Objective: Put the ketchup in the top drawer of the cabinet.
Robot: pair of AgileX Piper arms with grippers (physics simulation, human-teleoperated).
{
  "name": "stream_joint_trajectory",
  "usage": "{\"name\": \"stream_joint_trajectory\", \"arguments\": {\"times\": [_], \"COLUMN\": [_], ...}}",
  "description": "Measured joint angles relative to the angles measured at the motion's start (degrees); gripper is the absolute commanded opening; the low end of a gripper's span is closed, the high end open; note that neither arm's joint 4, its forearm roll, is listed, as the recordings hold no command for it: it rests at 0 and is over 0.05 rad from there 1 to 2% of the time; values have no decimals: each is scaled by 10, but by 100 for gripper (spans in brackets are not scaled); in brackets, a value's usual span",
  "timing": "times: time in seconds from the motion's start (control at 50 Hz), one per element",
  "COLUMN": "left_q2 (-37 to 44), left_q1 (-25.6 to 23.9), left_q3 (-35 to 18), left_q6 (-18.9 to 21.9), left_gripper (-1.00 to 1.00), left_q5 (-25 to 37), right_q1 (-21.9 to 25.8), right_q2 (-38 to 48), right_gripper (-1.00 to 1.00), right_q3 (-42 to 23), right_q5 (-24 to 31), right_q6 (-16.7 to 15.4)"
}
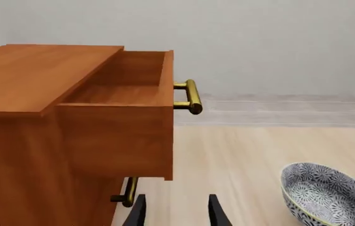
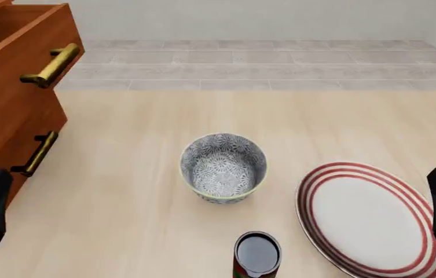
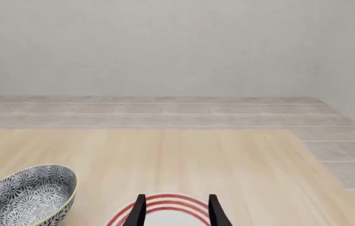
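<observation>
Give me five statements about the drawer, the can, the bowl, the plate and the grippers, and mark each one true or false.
1. The top drawer stands pulled out of the cabinet. True.
2. The ketchup lies inside the drawer. False: it stands upright on the table, nearer the arms than the bowl.
3. The bowl holds the can. False: the bowl is empty.
4. The red-rimmed plate lies on the right of the bowl in the front view. True.
5. The left gripper is shut on the can. False: both it and the right gripper are open and hold nothing.
</observation>
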Motion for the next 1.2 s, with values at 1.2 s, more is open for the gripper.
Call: {"name": "stream_joint_trajectory", "arguments": {"times": [1.2], "left_q2": [400], "left_q1": [-509], "left_q3": [-115], "left_q6": [38], "left_gripper": [100], "left_q5": [-66], "right_q1": [13], "right_q2": [28], "right_gripper": [100], "right_q3": [-86], "right_q5": [82], "right_q6": [36]}}
